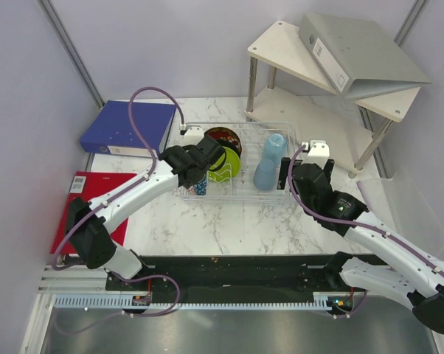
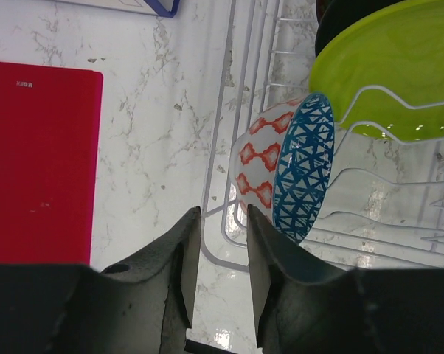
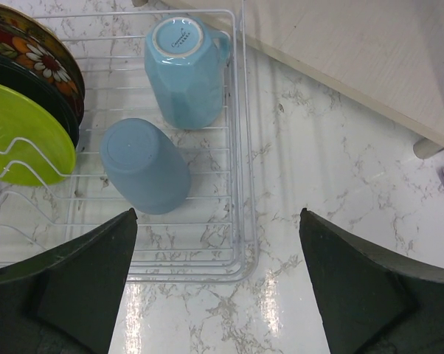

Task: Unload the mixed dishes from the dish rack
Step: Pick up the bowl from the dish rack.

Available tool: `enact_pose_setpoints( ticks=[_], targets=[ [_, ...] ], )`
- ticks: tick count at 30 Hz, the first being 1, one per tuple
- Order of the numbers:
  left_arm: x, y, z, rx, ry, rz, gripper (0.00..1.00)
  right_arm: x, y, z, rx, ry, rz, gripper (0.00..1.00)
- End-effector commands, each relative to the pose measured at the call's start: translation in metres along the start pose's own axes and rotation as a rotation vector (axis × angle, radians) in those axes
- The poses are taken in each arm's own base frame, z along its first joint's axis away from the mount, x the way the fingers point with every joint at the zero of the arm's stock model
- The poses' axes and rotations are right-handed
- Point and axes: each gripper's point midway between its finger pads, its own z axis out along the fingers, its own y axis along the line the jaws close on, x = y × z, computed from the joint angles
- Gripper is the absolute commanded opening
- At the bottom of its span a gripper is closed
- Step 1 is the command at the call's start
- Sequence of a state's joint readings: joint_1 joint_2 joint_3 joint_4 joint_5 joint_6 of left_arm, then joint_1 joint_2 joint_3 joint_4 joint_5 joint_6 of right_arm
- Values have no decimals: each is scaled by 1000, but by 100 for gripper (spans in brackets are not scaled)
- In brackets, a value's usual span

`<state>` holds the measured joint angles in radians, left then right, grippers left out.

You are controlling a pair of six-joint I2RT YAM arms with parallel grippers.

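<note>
Left arm (image 1: 126, 193) stretched forward, left end effector (image 2: 220, 214) held narrowly parted over dish rack (image 2: 215, 147) rim, blue patterned bowl (image 2: 296, 169) propped just ahead, right end effector (image 3: 216, 214) spread wide, light blue cups (image 3: 144, 166) ahead-left inside rack

A robotics lab test cell, not a real kitchen: the left arm (image 1: 133, 193) and right arm (image 1: 377, 240) are bolted to a black base plate (image 1: 229, 269) beside a slotted cable duct (image 1: 207, 301); plain partition walls (image 1: 23, 88) on metal struts (image 1: 73, 53) enclose a marble-patterned table (image 1: 229, 228) bearing a blue binder (image 1: 126, 127), a white two-tier shelf (image 1: 281, 48) and a clear dish rack (image 1: 248, 195)
</note>
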<state>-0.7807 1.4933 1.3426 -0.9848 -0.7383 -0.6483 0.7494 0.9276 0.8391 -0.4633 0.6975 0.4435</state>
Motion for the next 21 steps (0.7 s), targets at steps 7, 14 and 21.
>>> enact_pose_setpoints(
  ticks=[7, 14, 21],
  targets=[
    [2, -12, 10, -59, 43, -107, 49, 5, 8, 1, -44, 3, 15, 98],
    [9, -20, 19, -73, 67, -92, 50, 11, 10, 3, -47, 17, 14, 98],
    [24, -28, 35, -104, 102, -63, 49, 16, 12, 6, -51, 30, 8, 98]
  ],
)
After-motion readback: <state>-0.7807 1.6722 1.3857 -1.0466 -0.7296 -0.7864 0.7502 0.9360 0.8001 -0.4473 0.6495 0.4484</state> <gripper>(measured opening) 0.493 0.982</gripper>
